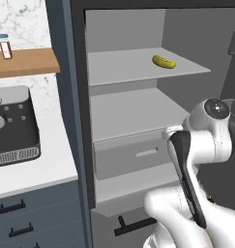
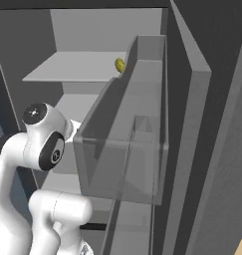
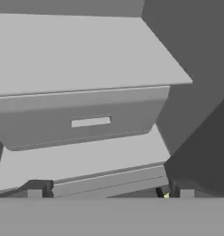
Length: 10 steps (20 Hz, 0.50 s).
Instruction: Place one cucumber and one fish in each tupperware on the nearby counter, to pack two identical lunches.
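Where it lies on the upper grey shelf (image 1: pixel 138 65) of the open fridge, 1 cucumber (image 1: pixel 164 61) rests apart from all else: likely light, firm, smooth-skinned and apt to roll, best pinched across its middle. Left base view gives its full length and the white surface (image 1: pixel 46 160); right base view catches only its end behind the door bin (image 2: pixel 127 149). Tool (image 3: pixel 102 193): wide open, holding nothing, facing the drawer (image 3: pixel 81 120) below.

Cucumber (image 1: pixel 164 61) on shelf (image 1: pixel 138 68) above drawer (image 1: pixel 133 157)
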Motion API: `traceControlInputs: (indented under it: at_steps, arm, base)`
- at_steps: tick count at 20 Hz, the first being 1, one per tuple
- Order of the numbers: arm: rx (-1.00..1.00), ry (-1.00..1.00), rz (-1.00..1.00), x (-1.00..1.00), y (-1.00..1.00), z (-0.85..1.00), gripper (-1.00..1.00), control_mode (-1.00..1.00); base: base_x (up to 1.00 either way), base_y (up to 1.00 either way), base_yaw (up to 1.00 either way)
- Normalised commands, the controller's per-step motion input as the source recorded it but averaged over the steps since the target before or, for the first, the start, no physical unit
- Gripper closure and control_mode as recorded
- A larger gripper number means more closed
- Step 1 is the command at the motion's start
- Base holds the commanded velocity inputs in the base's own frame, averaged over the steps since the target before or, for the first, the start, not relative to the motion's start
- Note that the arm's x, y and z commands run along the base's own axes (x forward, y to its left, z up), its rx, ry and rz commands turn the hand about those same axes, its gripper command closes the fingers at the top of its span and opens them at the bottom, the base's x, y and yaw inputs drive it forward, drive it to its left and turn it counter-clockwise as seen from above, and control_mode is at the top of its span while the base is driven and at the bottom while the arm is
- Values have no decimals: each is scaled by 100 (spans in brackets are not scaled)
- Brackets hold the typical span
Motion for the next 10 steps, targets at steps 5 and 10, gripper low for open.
traceControlInputs:
  at_steps: [5,10]
  arm:
    - [0,-45,-13,6,-3,100,-100,-100]
    - [0,-17,-15,22,0,100,-100,-100]
  base:
    - [0,0,0]
    - [0,0,0]
